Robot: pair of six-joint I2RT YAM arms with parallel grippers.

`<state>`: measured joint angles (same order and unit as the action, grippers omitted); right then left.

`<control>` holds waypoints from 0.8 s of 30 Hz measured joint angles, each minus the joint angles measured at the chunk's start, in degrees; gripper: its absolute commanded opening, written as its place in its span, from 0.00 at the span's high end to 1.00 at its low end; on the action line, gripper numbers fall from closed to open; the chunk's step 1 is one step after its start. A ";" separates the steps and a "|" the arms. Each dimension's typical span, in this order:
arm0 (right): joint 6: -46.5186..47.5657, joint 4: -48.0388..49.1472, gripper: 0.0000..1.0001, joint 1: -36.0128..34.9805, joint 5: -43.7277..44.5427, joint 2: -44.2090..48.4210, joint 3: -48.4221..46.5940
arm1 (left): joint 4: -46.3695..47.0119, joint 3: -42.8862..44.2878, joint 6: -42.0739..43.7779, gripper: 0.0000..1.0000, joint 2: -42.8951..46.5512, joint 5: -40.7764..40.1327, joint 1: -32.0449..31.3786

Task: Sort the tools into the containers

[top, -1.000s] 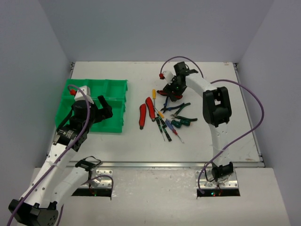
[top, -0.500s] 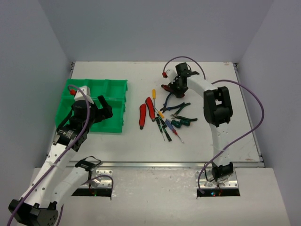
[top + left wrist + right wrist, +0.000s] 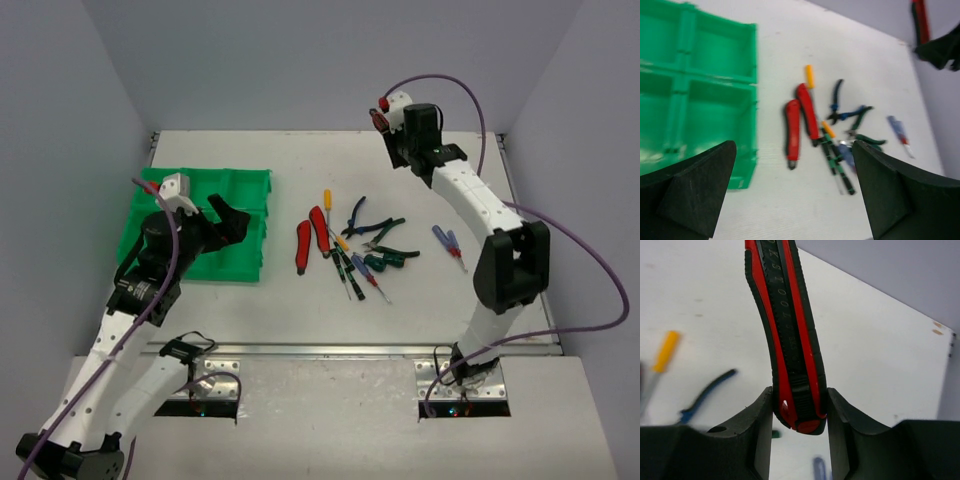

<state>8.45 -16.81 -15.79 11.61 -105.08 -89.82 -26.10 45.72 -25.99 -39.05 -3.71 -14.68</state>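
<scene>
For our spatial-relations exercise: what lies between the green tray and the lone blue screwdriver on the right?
Top view: between the green tray and blue screwdriver lie two red-handled tools, blue pliers, green pliers and thin screwdrivers.

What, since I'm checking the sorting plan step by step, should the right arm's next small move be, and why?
Probably swing the red-and-black utility knife leftward toward the bright green divided plastic bin. The right gripper is shut on it, raised at the back, while the bin sits at the left, so carrying precedes release.
</scene>
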 measured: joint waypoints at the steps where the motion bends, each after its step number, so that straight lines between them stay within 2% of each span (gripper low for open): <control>1: -2.01 -0.17 1.00 -0.98 -2.62 3.20 1.82 | 2.70 0.06 -1.07 0.00 -0.61 3.07 0.00; 6: -15.70 4.91 1.00 -8.40 -18.27 18.94 13.71 | 27.07 -1.18 -9.67 0.00 -6.16 22.31 0.00; 9: -22.80 6.95 1.00 -12.82 -26.22 25.92 19.63 | 37.48 -1.51 -13.89 0.00 -10.64 27.85 -0.11; 11: -26.31 8.29 1.00 -15.02 -29.83 26.94 20.05 | 42.33 -1.42 -15.51 0.00 -13.35 30.10 -0.25; 14: -29.64 9.36 1.00 -17.72 -32.95 25.51 18.97 | 44.78 -0.08 -16.39 0.06 -16.67 31.70 -0.31; 18: -31.68 9.25 1.00 -20.63 -33.46 22.98 18.38 | 43.02 3.11 -15.79 0.18 -19.82 31.10 -0.37; 20: -31.98 8.32 1.00 -21.81 -33.60 21.71 17.45 | 41.66 4.15 -15.06 0.31 -20.19 30.24 -0.37; 22: -32.25 8.04 1.00 -22.90 -33.73 20.35 16.22 | 40.23 4.94 -14.17 0.39 -20.20 29.44 -0.37; 24: -32.49 8.17 1.00 -23.79 -33.71 19.70 15.69 | 38.62 5.79 -13.43 0.54 -20.34 28.82 -0.37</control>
<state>-24.04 -8.64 -39.58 -22.11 -85.39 -74.13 12.53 51.51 -39.43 -59.38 25.11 -15.05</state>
